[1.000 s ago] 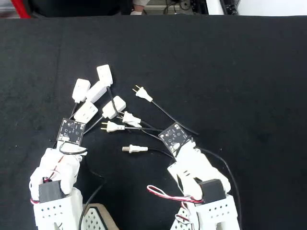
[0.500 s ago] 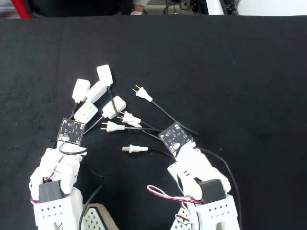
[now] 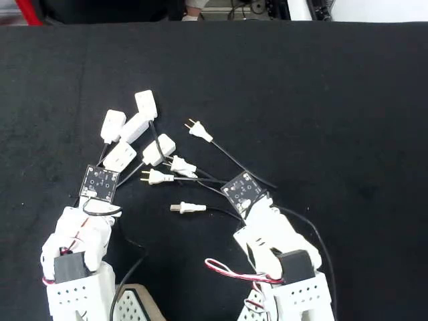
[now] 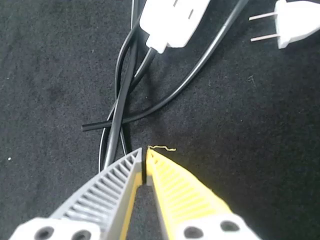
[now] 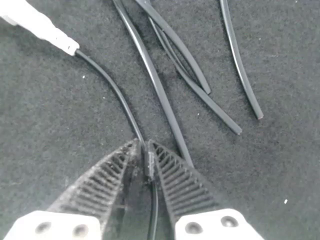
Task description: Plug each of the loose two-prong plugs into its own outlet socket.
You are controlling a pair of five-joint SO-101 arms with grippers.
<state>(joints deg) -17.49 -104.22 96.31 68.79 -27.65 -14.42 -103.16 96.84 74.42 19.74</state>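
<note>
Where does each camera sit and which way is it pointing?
High view: fixed above, facing down on the black table; left arm and right arm show at its near edge.
Left wrist view: on the left arm's wrist, looking past the left gripper at an outlet socket and a plug.
Right wrist view: on the right arm's wrist, looking past the right gripper at black cables.
Shared: high and left wrist views both show that plug and outlet socket.

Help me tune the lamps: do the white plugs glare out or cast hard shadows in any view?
High view: even light, the white sockets and plugs bright on the black cloth, prongs readable, no hard shadows. Left wrist view: the socket's slots show through its brightness. Right wrist view: faint sheen along the black cables, no glare.
</note>
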